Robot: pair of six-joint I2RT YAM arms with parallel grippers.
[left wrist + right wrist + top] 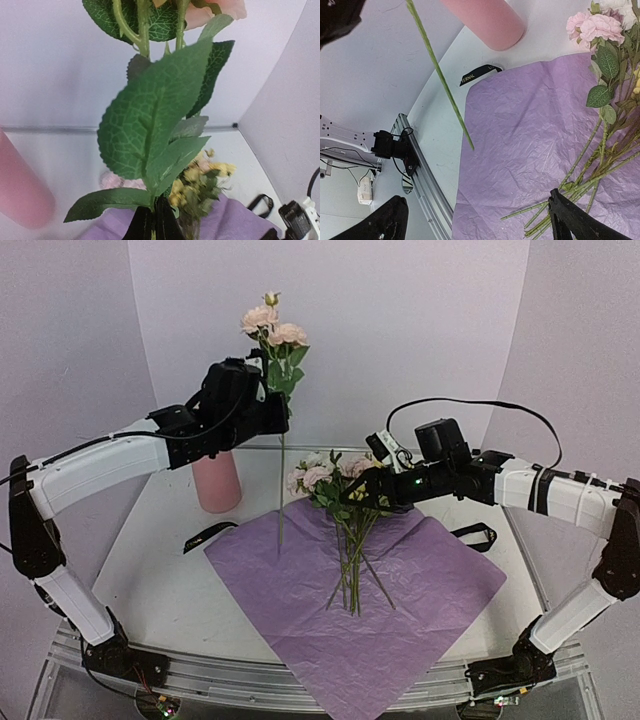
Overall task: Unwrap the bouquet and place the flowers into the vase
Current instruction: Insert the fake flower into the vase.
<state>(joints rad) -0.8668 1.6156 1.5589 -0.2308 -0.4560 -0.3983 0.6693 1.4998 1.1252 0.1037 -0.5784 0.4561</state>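
white table (pixel 150 580) carries everything. crinkled lilac paper sheet (pixel 400 630) lies unfolded and flat across the middle of it, one corner reaching toward the near edge. tall matte pink vase (pixel 216 483) stands upright at the far left, off the paper. bunch of pink, cream and yellow flowers (pixel 345 540) lies on the sheet, blooms at the far side and thin green stems fanned toward the near side. right claw (pixel 358 496) hovers just above the bunch, below the blooms, its fingers spread wide. single long-stemmed pink flower (pixel 281 480) hangs upright in the air, just right of the vase. left claw (pixel 281 408) is pressed together on its stem below the leaves, pinching it. its cut end comes down at the sheet's far left edge; whether it touches cannot be told. black ribbon strip (pixel 208 535) lies on the table between vase and sheet. second black ribbon loop (pixel 475 534) lies at the sheet's right edge.
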